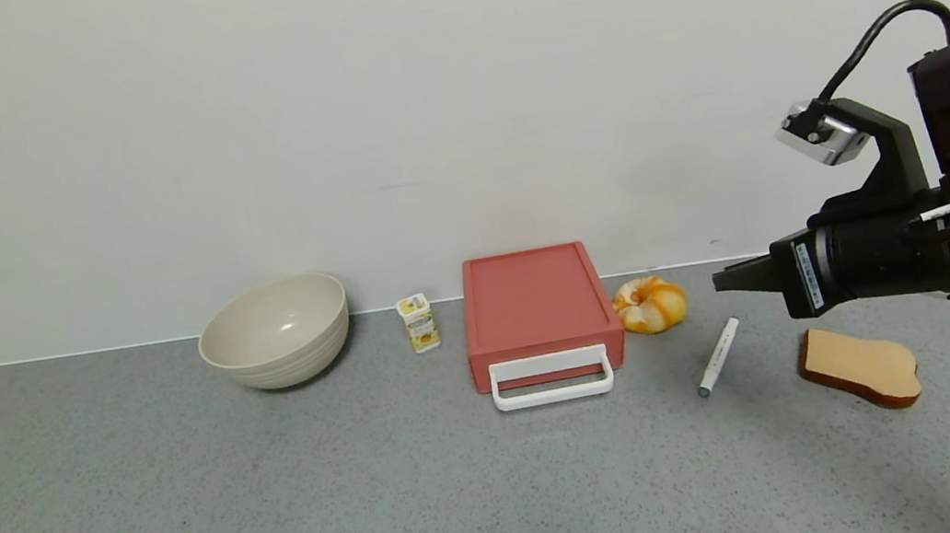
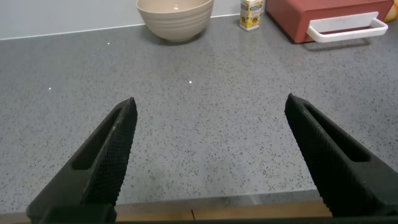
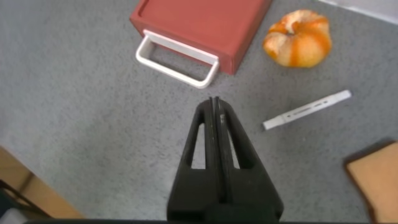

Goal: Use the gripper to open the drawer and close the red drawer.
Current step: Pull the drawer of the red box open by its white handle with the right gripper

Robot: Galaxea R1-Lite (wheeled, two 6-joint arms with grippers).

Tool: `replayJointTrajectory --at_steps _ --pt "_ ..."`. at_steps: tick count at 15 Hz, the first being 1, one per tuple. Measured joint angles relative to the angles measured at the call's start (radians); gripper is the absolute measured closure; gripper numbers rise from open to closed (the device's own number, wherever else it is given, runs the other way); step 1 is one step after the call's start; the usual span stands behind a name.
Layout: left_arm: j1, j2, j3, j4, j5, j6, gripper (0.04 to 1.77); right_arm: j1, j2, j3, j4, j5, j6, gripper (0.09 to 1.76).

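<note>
The approach to the drawer looks like the step in hand: nothing is touching it yet. The red drawer box (image 1: pixel 539 309) sits on the grey counter (image 1: pixel 193 511) at mid-depth, close to the far wall, and appears closed, with its white handle (image 1: pixel 552 380) on the near front face. The right gripper (image 1: pixel 723 279) hangs above the counter to the right of the box, well apart from it, its fingers pressed together into a single point and holding nothing. In the right wrist view the closed tip points roughly toward the handle, with bare counter between them.

The left gripper (image 2: pixel 208 158) is well above the near left part of the counter, its fingers (image 2: pixel 112 149) spread wide and empty; it seems parked.

The next move, as I judge it, calls for the right gripper to travel left and down to the handle, then either part its fingers to take the bar or slip its tip inside the loop, and pull toward the near edge. Closing follows afterward.

Counted: one drawer box with one handle, one beige bowl (image 1: pixel 277 331) to its left, one small yellow carton (image 1: pixel 419 322) between bowl and box, one orange-and-white bun-like thing (image 1: pixel 650 304) just right of the box, one white marker (image 1: pixel 718 356) further right and nearer, and one slice of bread (image 1: pixel 861 366) at the near right. Two grippers.
</note>
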Motion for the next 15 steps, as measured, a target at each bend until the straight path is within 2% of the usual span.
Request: replayJointTrajectory --at_steps 4,8,15 --pt "0.0 0.0 0.0 0.0 0.0 0.0 0.09 0.007 0.017 -0.018 0.012 -0.001 0.001 1.73" --pt "0.0 0.0 0.0 0.0 0.0 -0.001 0.09 0.03 0.066 -0.09 0.101 -0.044 0.046 1.73" --pt "0.0 0.0 0.0 0.001 -0.001 -0.002 0.09 0.158 0.275 -0.228 0.105 -0.124 0.085 1.73"
